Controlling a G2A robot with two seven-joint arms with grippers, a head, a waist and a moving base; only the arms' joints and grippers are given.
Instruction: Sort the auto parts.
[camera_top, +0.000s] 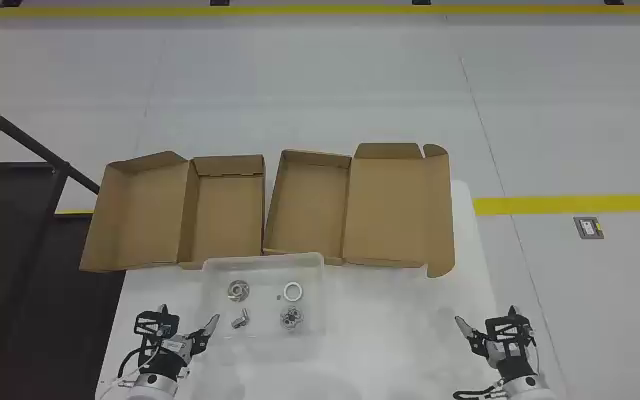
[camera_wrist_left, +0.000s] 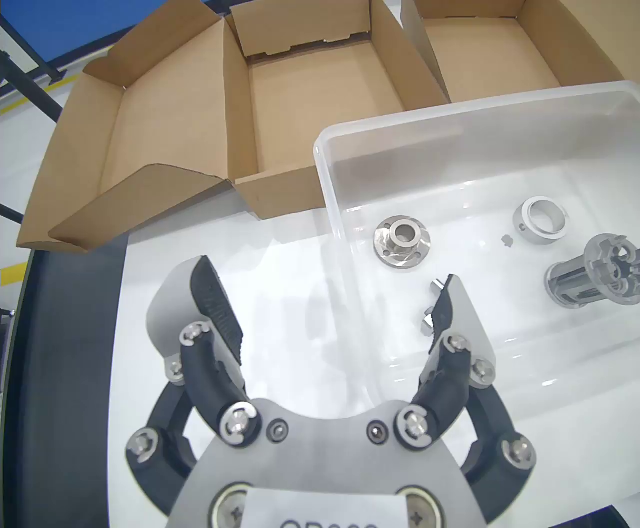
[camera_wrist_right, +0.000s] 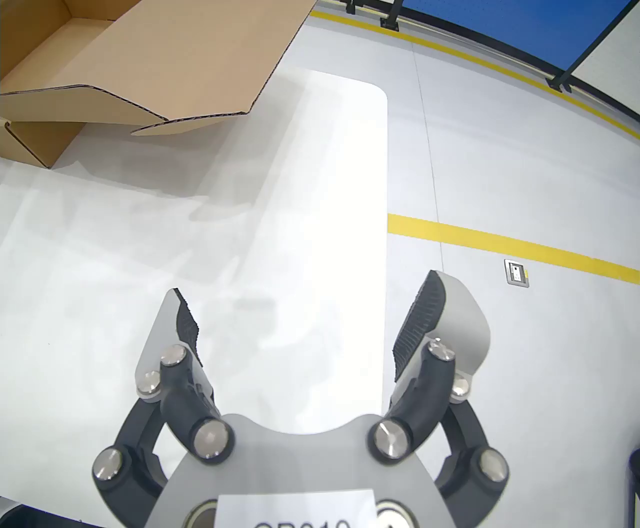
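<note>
A flanged hub (camera_wrist_left: 403, 241), ring collar (camera_wrist_left: 541, 219), ribbed cylinder (camera_wrist_left: 595, 277) (on end) and perhaps a small bracket (camera_top: 241, 321) lie apart in the clear bin (camera_wrist_left: 450, 135).

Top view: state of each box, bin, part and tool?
Left box: open, empty.
Right box: open, empty.
Clear bin: no lid, loaded.
Flanged hub: flat, bore up.
Ring: lying flat.
Ribbed cylinder: standing on end.
Small fitting: loose in bin.
Left tool: open, empty.
Right tool: open, empty.
</note>
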